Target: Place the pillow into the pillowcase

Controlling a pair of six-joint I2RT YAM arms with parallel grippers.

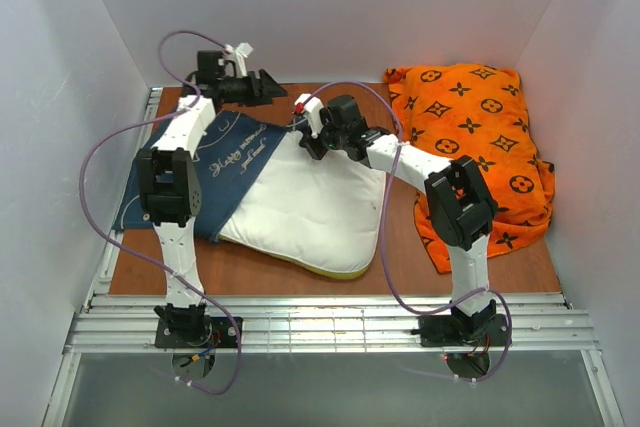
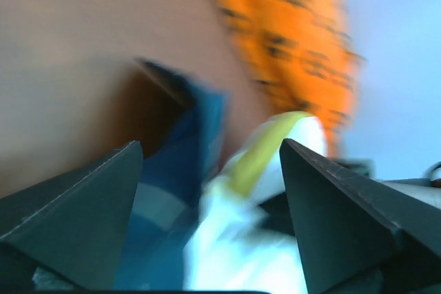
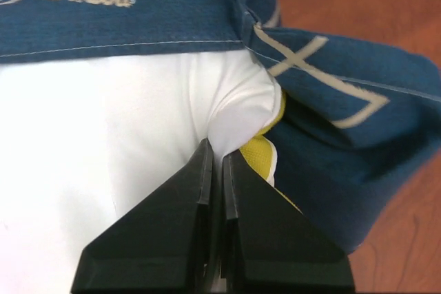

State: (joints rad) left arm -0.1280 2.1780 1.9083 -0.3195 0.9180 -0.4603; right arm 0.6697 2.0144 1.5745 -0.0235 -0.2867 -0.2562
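On the left, the left gripper (image 1: 268, 86) is hanging over the far side of the table (image 1: 300, 269) with its two fingers standing wide apart, and it is holding nothing. Its own camera is giving a blurry picture, so small things there are hard to tell. Near it the pillowcase (image 1: 225, 162) is lying on the table, with its open end facing right. The pillow (image 1: 310, 212) is sitting partly inside. One side is tucked under the blue cloth, but most of the white part is sticking out toward the right and the near side. Next, the right gripper (image 3: 215, 148) is pinching a bit of the pillow's white cover close to the yellow band (image 3: 260, 153), right at the mouth of the pillowcase, with its fingers squeezed tight together. Far to the right the orange cloth (image 1: 480, 147) is lying out of the way. Trouble could be coming here: nothing is holding the pillowcase open, so if the right gripper pushes the pillow in, the blue cloth may slide along or bunch up instead of taking it in. The pinch is also small — the thin cover could slip out of the fingers.
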